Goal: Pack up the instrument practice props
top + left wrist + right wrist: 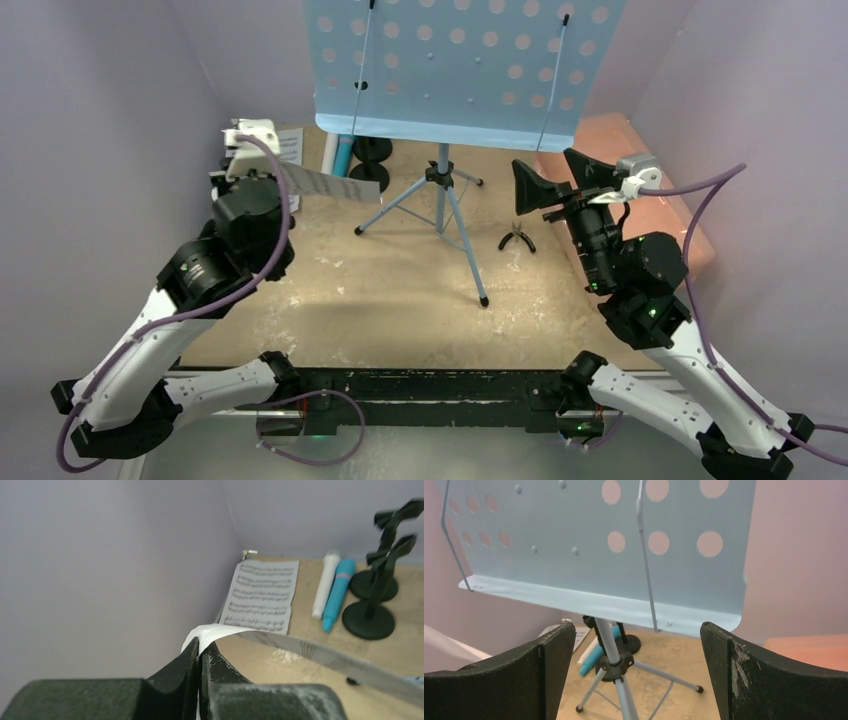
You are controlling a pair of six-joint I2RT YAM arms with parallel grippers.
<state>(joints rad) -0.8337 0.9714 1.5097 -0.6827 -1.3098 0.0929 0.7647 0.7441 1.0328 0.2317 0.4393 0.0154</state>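
1. The left gripper (pixel 200 652) is pinching the corner of a sheet-music page (pixel 320 655), with its jaws pressed fully together on the paper. The page is arching away to this gripper's right, lifted off the bench (pixel 400 290).
2. Ahead of the left gripper, a second sheet-music page (pixel 262 595) is lying flat on the bench beside the wall.
3. Further to the right of that gripper, a white microphone (pixel 326 582) and a blue microphone (pixel 339 592) are lying side by side, and two black mic holders (pixel 372 617) are standing upright just beyond them.
4. The right gripper (pixel 555 180) is hanging in the air with its jaws spread wide and nothing between them.
5. Straight ahead of the right gripper, the light-blue music rack (pixel 599 545) is standing on its tripod legs (pixel 440 200), apart from both fingers.
6. Small pliers (pixel 517 238) are lying on the bench below the right gripper, and a pink box (pixel 600 135) is sitting on its right side.
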